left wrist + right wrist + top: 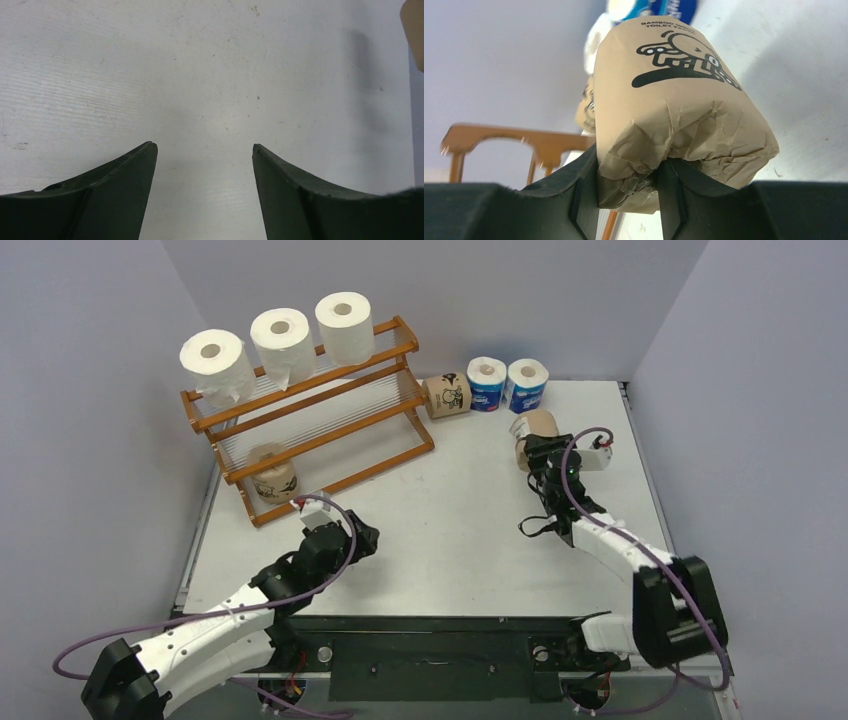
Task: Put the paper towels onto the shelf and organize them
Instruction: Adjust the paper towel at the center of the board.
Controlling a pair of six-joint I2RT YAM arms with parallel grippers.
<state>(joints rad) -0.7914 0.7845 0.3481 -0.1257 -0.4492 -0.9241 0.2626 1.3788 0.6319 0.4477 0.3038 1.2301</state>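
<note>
brown-wrapped roll (674,115) pinched by its end in right hand (628,165), jutting ahead, left hand (205,150) spread empty above table (200,60)

R wrist: shelf (524,137) blurry, blue roll (664,7) cropped.

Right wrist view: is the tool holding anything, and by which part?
Yes. The right tool pinches a brown-wrapped roll by the crumpled wrapper at its near end.

Bright, even overhead light throws soft shadows on the desk (450,510). In the right wrist view, the far shelf (546,147) is blurred.
</note>
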